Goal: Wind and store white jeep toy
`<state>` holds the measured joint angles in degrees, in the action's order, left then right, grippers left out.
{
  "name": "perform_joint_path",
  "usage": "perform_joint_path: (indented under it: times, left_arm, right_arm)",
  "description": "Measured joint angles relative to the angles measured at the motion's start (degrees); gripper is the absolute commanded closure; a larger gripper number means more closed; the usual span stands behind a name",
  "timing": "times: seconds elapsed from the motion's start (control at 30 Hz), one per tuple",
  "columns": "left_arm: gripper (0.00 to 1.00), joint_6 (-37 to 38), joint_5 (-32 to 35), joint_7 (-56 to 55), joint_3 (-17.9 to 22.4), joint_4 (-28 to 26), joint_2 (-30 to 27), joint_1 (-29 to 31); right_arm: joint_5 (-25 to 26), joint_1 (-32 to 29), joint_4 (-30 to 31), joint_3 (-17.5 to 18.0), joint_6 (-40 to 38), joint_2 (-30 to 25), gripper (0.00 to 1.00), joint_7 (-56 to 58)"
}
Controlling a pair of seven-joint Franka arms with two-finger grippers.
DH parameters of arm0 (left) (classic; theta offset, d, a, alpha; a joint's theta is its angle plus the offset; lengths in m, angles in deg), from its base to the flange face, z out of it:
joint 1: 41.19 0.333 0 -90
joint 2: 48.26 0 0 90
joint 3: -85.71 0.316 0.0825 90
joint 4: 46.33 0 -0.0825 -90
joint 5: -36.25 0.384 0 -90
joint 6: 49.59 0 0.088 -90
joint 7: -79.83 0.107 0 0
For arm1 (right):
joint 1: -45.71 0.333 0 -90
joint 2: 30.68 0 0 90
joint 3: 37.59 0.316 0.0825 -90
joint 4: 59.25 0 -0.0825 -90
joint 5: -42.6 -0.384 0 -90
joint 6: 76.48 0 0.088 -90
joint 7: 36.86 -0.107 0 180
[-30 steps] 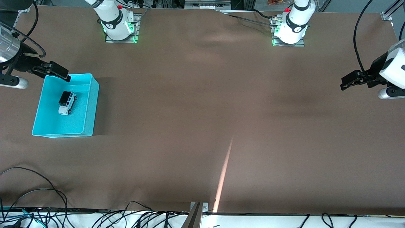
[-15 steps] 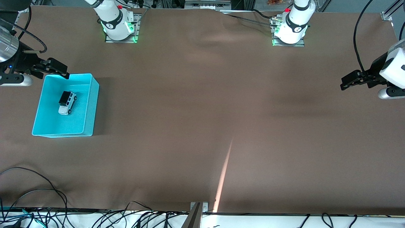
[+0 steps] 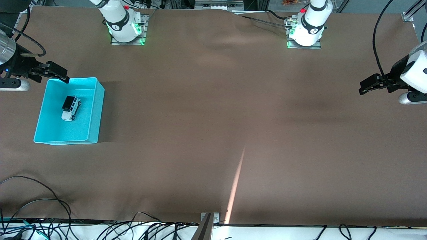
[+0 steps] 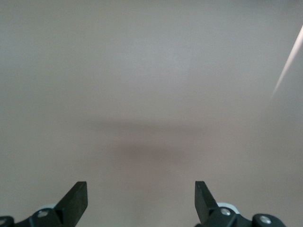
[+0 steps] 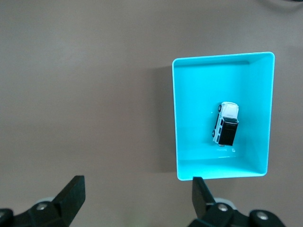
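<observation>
The white jeep toy (image 3: 71, 108) is seen stored in the turquoise bin (image 3: 95, 110) — little remains to be upset. Both pincers are spread open and empty: the right pincer (image 3: 56, 71) over the bin's rim, where a careless move could clip it, the left pincer (image 3: 371, 85) waiting over bare worktop (image 3: 213, 133) at the left arm's end.

left gripper (image 3: 363, 87) jaws apart, right gripper (image 3: 61, 76) likewise

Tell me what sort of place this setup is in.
Probably a robotics lab: two white robot arm bases are bolted to a brown cloth-covered table, loose black cables trail along its edge, and a small white jeep toy sits in a turquoise plastic bin.
</observation>
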<state>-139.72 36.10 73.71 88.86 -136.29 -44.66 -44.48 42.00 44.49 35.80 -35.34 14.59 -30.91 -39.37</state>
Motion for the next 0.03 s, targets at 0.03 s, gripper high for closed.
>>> perform_joint_path:
  times: [0.03]
  left_arm:
    - [0.00,0.00,0.00,0.00,0.00,0.00,0.00,0.00]
  right_arm:
    - [0.07,0.00,0.00,-0.01,-0.03,0.02,0.00,0.02]
